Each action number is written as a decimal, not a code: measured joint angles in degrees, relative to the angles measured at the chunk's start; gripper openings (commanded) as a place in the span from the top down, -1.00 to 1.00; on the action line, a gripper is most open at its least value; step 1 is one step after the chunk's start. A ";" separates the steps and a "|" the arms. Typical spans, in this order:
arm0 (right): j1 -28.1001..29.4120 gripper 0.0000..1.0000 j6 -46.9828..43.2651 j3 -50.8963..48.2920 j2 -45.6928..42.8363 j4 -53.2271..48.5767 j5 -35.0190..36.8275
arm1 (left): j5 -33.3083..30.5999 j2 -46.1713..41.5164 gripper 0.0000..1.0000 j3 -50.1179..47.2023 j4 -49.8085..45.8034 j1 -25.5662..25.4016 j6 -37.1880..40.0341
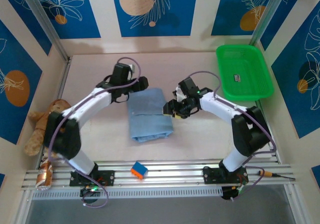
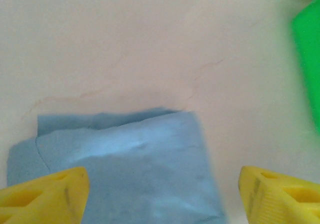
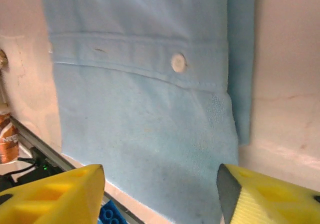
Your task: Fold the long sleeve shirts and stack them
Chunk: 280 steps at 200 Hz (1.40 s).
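White arms (image 1: 92, 103), yellow pincer fingers (image 2: 45, 196)

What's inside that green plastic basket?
A small dark rectangular object with a pale label lies on the floor of the green plastic basket. Too small to identify; whatever is under it is covered.

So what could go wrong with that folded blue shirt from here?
The left pincer and right pincer stand open right at the edges of the shirt; leaving, a finger might snag the cloth and undo the fold. The layers at its far edge look uneven, so the fold could slip.
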 measured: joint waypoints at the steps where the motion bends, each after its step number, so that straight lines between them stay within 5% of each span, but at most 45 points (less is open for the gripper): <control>1: -0.04 -0.31 -0.24 0.39 -0.11 -0.35 0.33 | 0.00 -0.33 -0.59 -0.04 -0.02 0.00 -0.02; 48: -1.38 -0.37 -9.97 8.92 4.46 -6.23 8.13 | 7.15 -14.64 -0.54 -14.88 1.66 -0.35 -3.61; 107: 0.00 -0.40 -16.37 12.41 16.04 -6.05 8.04 | 12.17 -22.25 -0.47 -38.01 4.50 -5.62 -12.02; 226: 3.65 -0.35 -17.22 20.90 26.60 -7.87 9.77 | 10.78 -25.18 -0.45 -49.33 9.75 -10.12 -13.27; 280: 5.05 -0.10 -16.87 21.94 27.19 -9.27 14.12 | 10.29 -31.69 -0.70 -46.53 6.21 -10.36 -12.90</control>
